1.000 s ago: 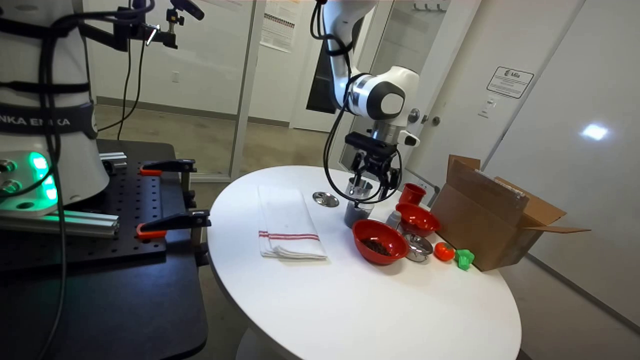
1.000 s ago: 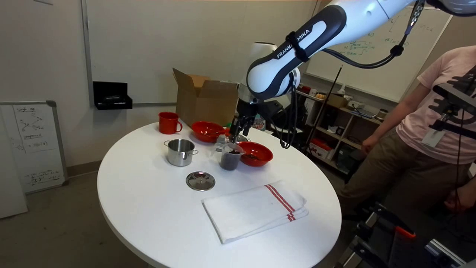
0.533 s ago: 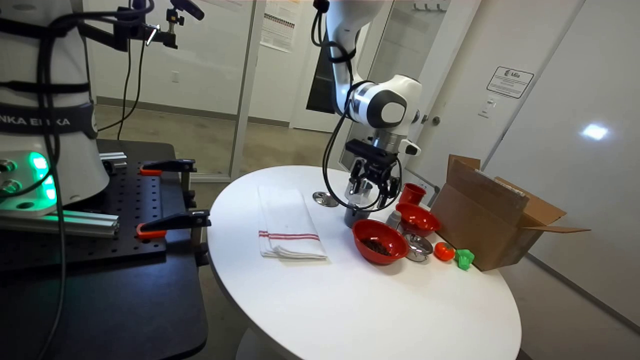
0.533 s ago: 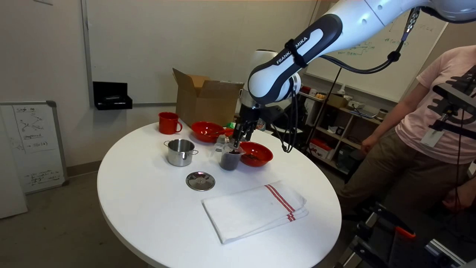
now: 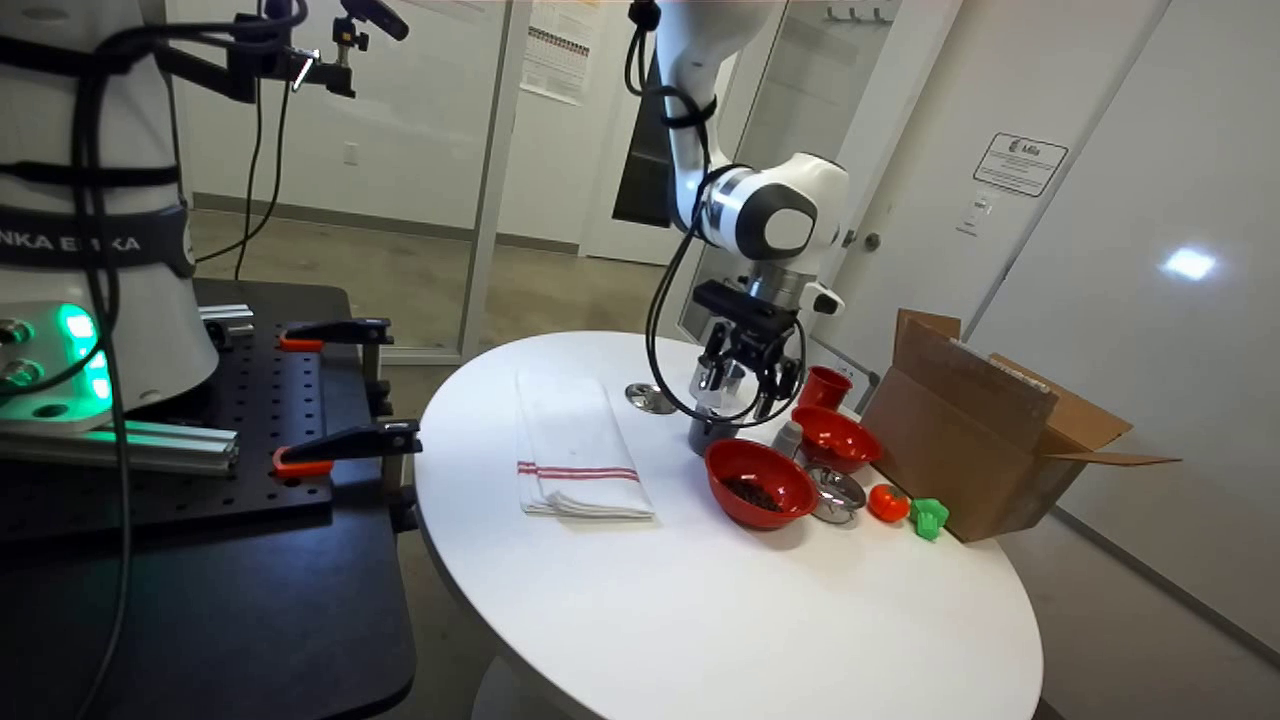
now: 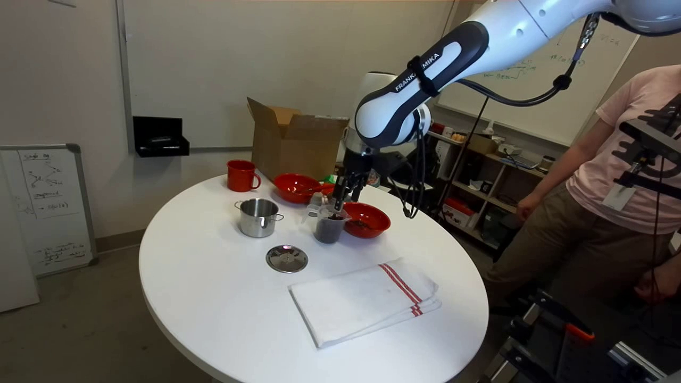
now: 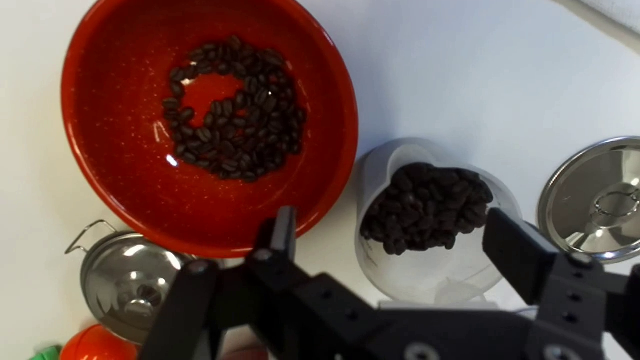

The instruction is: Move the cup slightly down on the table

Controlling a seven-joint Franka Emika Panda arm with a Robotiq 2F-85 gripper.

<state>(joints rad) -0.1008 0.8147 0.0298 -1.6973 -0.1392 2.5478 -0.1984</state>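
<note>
The cup (image 6: 329, 231) is a small translucent grey tumbler shape with dark beans in it. It stands upright on the round white table (image 6: 213, 314), close beside a red bowl. It also shows in an exterior view (image 5: 710, 435), partly behind my gripper (image 5: 738, 402). In the wrist view the cup (image 7: 400, 272) lies between the two fingers of my gripper (image 7: 390, 220), which is open. The right finger overlaps the cup's rim in that view, and the left finger overlaps the bowl's edge. I cannot tell whether a finger touches the cup.
The red bowl (image 7: 110, 165) holds beans. A lidded steel pot (image 7: 130, 280) and a tomato (image 7: 97, 345) lie beyond it. A steel lid (image 6: 287, 259), open pot (image 6: 258, 226), folded towel (image 6: 362, 306), red mug (image 6: 240, 175), another red bowl (image 6: 293, 189) and cardboard box (image 6: 298, 149) surround them.
Over the last second my gripper has come down toward the cup, open throughout. It has hardly moved in the last half second. The cup has not visibly moved.
</note>
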